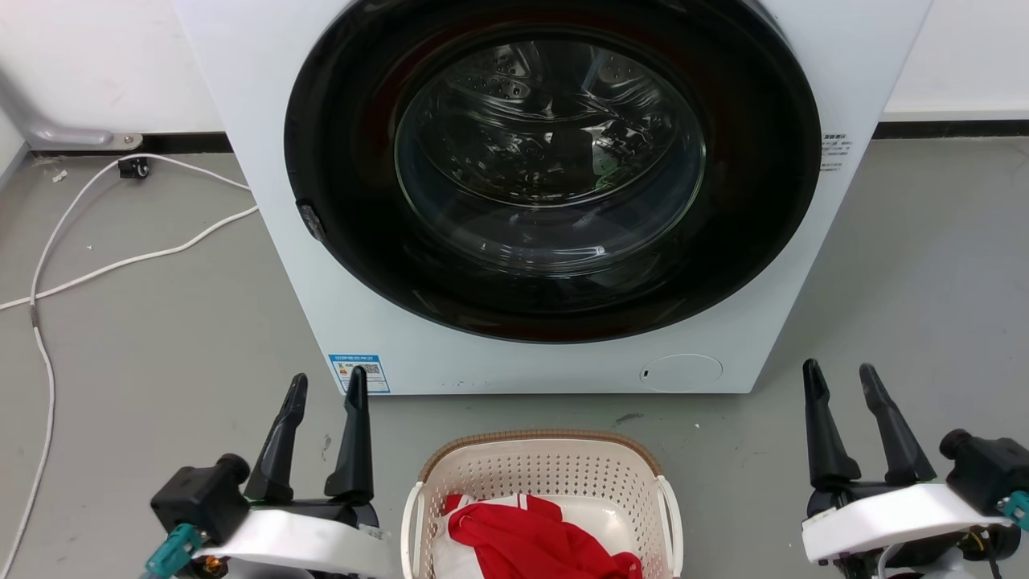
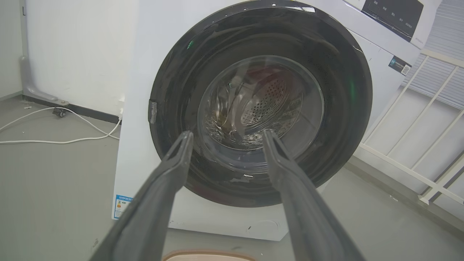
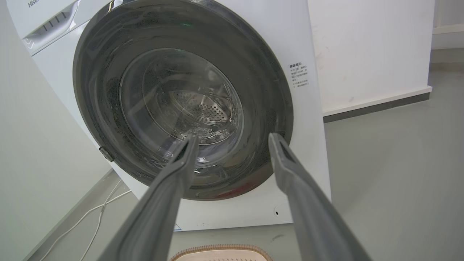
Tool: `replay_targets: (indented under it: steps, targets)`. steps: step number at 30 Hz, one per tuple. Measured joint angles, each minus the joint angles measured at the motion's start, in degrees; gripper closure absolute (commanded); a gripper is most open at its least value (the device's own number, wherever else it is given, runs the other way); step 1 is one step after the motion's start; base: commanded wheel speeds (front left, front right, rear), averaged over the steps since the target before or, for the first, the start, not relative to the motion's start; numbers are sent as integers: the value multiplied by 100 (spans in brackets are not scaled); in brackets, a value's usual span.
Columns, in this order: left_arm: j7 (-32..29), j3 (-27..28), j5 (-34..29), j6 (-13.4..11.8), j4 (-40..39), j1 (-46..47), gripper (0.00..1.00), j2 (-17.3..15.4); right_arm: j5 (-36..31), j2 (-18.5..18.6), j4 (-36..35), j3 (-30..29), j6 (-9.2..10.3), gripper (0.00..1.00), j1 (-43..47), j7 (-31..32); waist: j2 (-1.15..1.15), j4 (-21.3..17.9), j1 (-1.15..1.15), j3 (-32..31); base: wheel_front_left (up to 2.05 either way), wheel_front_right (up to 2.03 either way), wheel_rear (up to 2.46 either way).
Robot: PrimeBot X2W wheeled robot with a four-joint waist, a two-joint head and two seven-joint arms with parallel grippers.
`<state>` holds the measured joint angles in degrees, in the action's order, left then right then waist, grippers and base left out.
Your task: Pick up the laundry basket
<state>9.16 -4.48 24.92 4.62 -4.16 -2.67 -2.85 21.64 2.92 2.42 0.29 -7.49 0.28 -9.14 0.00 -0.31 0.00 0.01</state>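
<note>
The laundry basket [image 1: 548, 476] sits on the grey floor [image 1: 161, 362] just in front of the washing machine [image 1: 257, 209], at the bottom middle of the head view, between the two arms. Its brown braided rim faces the machine and its white side handles stand out on either side. Inside lies a red garment [image 1: 530, 537] over something white.

The left claw [image 1: 328, 376] hovers to the basket's left with its two dark fingers apart and nothing between them. The right claw [image 1: 839, 370] hovers further off on the right, its fingers likewise spread and empty. Neither touches the basket.

In both wrist views the fingers point at the machine's round glass door [image 1: 551, 153] – closed, the steel drum showing through it – and a sliver of the basket's rim peeks in at the bottom edge. A white cable [image 1: 120, 261] trails over the floor left of the machine, and a blue label [image 1: 359, 373] sits at its lower left corner.
</note>
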Motion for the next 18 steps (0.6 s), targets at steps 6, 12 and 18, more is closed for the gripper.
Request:
replay_targets:
  steps: [6,12,18]
  targets:
    - [79,-204,-468,-67,42,-5,0,-85,-450,-1,179,-35,0,0,30,-30,0,-6,0,0,0,0,0]
    - [164,-419,-858,-221,171,-40,0,-202,-875,0,235,-60,0,0,31,-102,0,-4,0,-2,0,0,0]
    - [249,-641,-1180,-354,243,-47,0,-311,-1278,-1,253,-41,0,0,38,-196,0,0,0,-16,0,0,0]
